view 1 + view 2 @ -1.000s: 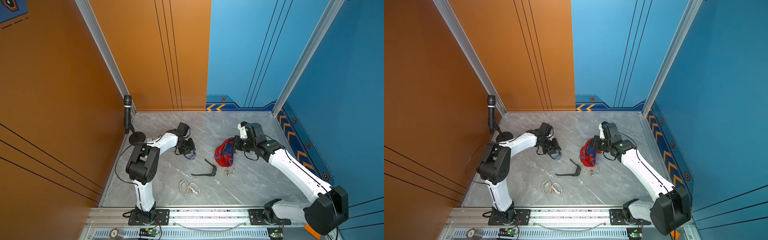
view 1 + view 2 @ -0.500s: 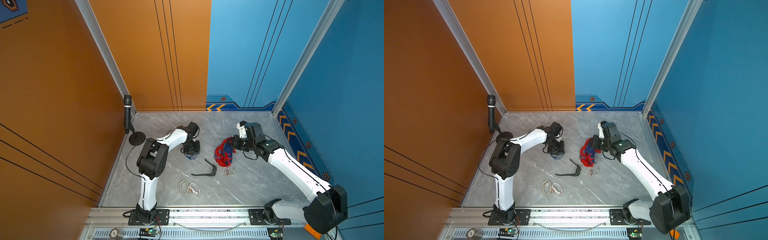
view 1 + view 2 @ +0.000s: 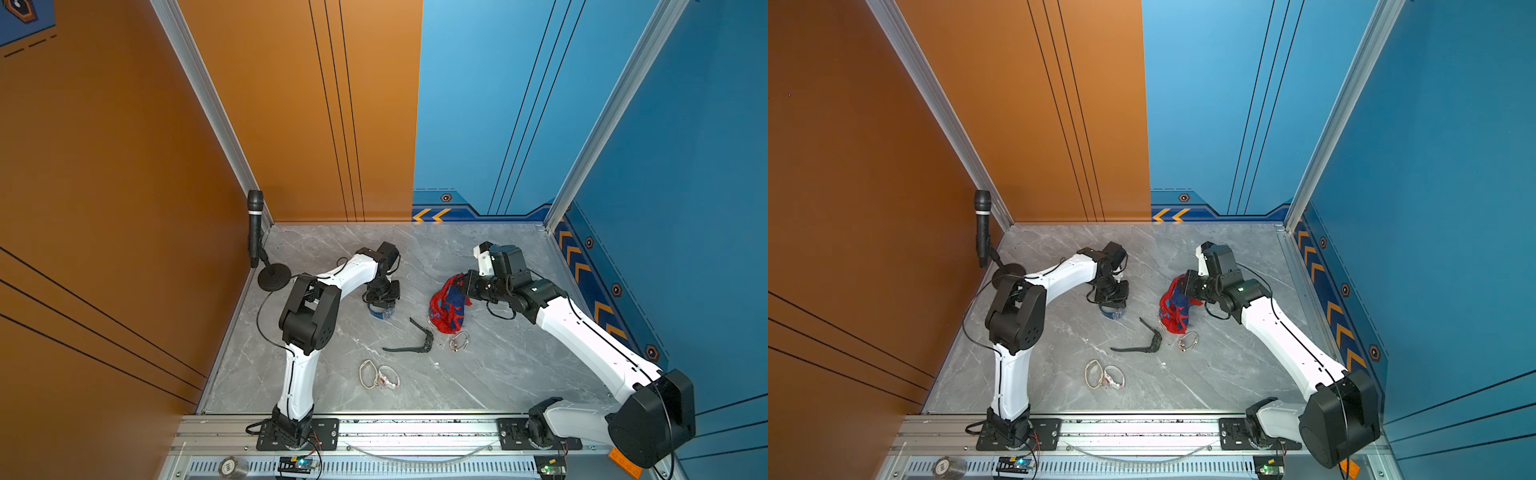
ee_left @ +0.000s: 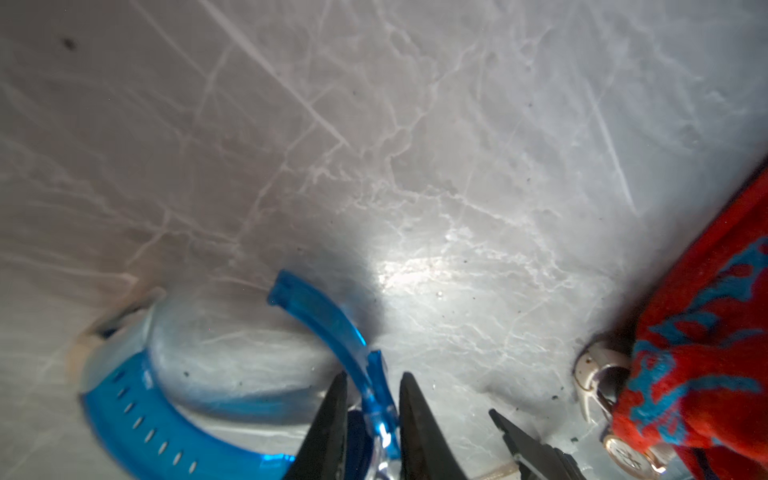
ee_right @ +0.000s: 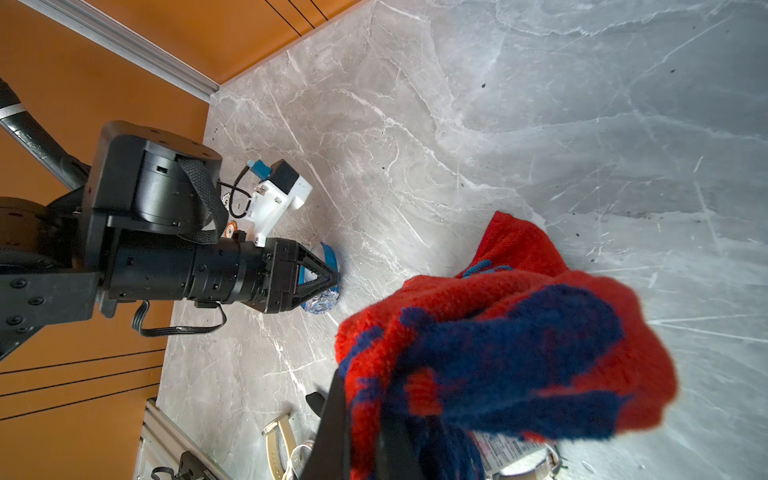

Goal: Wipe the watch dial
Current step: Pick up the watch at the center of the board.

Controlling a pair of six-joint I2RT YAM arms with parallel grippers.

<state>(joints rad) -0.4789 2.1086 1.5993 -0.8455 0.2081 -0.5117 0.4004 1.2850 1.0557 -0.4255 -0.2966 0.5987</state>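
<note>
A translucent blue watch (image 3: pixel 381 312) (image 3: pixel 1113 312) lies on the grey marble table, left of centre. My left gripper (image 3: pixel 380 302) (image 3: pixel 1112 302) points down onto it. In the left wrist view the two black fingertips of the left gripper (image 4: pixel 374 376) close on the blue strap (image 4: pixel 324 316) by the watch's clear case. The right wrist view shows its clear case (image 5: pixel 322 300) at the left gripper's tip. My right gripper (image 3: pixel 460 284) (image 3: pixel 1185 284) (image 5: pixel 365 399) is shut on a red and blue cloth (image 3: pixel 446 309) (image 3: pixel 1173 311) (image 5: pixel 498 353), which hangs to the right of the watch.
A black watch (image 3: pixel 415 343) (image 3: pixel 1144 343) lies open in the middle. A metal-cased watch (image 3: pixel 458 341) (image 3: pixel 1187 341) sits just below the cloth. Beige and white watches (image 3: pixel 378 376) (image 3: pixel 1104 376) lie nearer the front rail. A microphone on a stand (image 3: pixel 255 232) occupies the back left corner.
My left arm shifted a little right and lowered its gripper slightly at the blue watch, and its jaws narrowed onto the strap. The right arm and cloth stayed put.
</note>
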